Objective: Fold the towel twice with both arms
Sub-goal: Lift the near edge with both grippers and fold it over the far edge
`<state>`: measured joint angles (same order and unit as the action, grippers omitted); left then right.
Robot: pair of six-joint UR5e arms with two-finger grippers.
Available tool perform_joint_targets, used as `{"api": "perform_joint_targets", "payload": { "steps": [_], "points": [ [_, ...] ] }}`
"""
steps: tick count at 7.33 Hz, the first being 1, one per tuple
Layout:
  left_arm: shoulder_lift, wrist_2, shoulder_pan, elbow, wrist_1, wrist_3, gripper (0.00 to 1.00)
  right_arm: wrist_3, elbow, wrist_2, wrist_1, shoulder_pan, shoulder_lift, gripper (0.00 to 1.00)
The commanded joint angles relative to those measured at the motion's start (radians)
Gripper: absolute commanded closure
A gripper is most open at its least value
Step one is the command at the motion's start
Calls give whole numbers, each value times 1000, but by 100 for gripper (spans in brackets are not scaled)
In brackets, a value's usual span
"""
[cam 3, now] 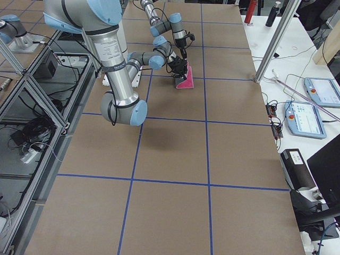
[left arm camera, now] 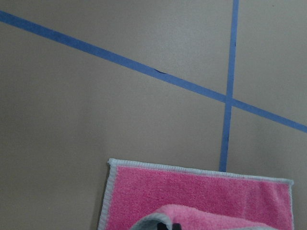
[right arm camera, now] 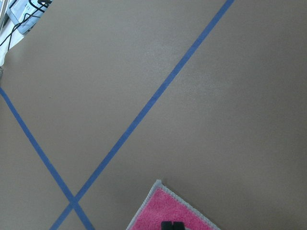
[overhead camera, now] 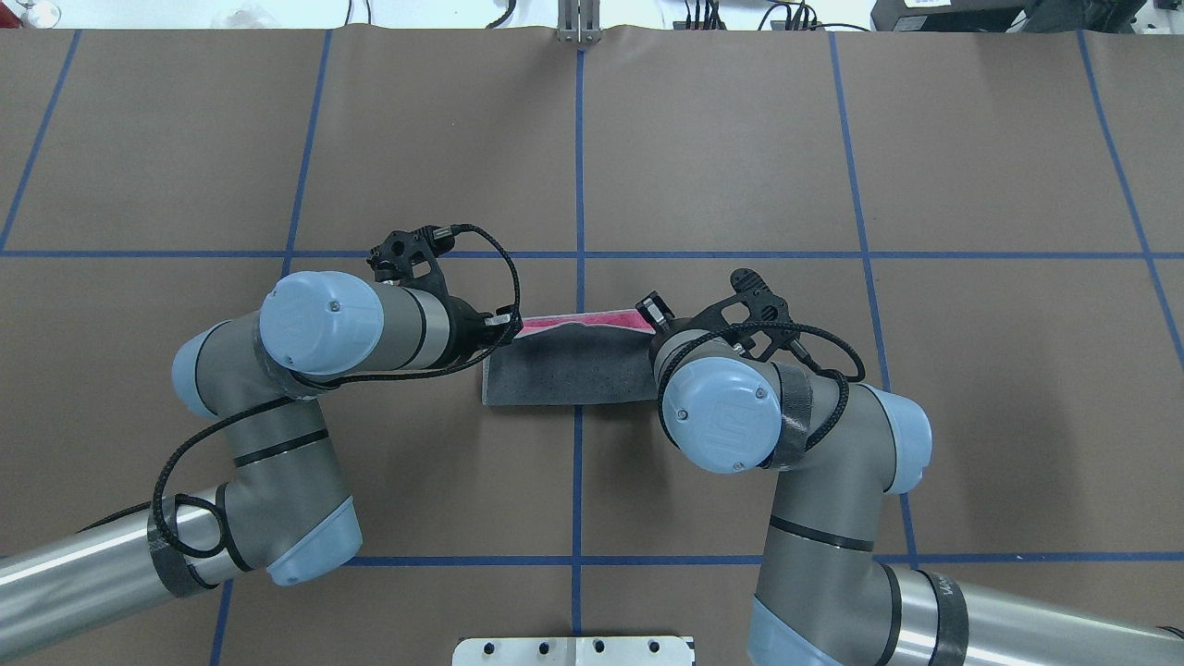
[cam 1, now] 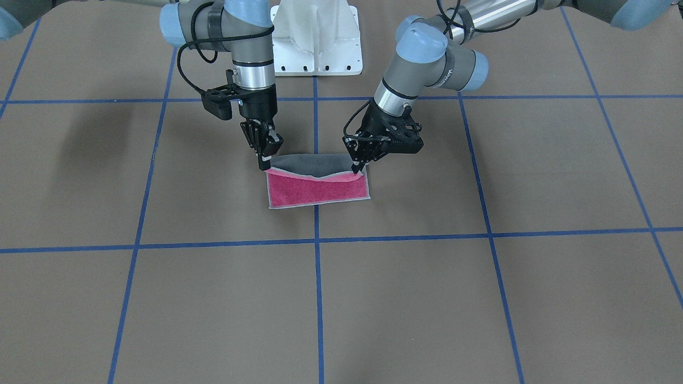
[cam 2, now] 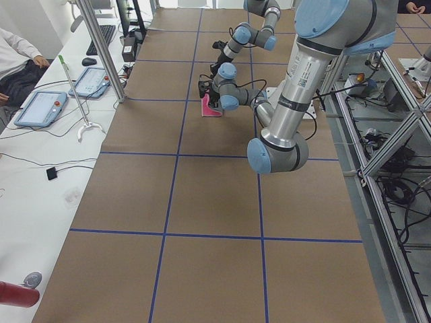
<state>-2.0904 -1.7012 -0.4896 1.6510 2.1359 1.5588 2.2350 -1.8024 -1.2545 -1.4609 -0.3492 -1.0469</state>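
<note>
The towel (cam 1: 318,189) lies mid-table (cam 1: 480,298), straddling a blue tape line (cam 1: 317,234). Its long axis runs side to side, from one gripper to the other. The half toward the operators' side lies flat, pink face up. The half toward the base (cam 1: 317,37) is lifted and turned over so its grey back shows, and its edge sags a little between the two grippers.

The left gripper (cam 1: 358,169) has its fingers pressed together on one corner of that raised edge. The right gripper (cam 1: 264,162) pinches the other corner the same way. In each wrist view a dark tip shows at the bottom edge, right against pink cloth.

Neither gripper is nearer, since each has its own corner and they sit about level. The next move turns, I'd say, on where the free edge lies: ahead of both grippers, away from the robot. The held edge would have to travel forward and down, both corners together and square to the long axis, to land on the far border. If one corner led, the fold would likely skew.

Small dark lettering (cam 2: 302,75) runs along the left arm (overhead camera: 305,324), too small to read. I see no label on the towel.
</note>
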Motion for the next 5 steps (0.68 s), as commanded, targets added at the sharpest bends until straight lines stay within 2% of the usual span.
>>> {"api": "perform_joint_targets", "payload": {
  "steps": [1,5],
  "points": [
    [0,0,-9,-4,-1,0,100,0,46,0,56,-10,2,100],
    [0,0,-21,-42,12,-37,100,0,101,-3,56,-16,54,100]
  ]
}}
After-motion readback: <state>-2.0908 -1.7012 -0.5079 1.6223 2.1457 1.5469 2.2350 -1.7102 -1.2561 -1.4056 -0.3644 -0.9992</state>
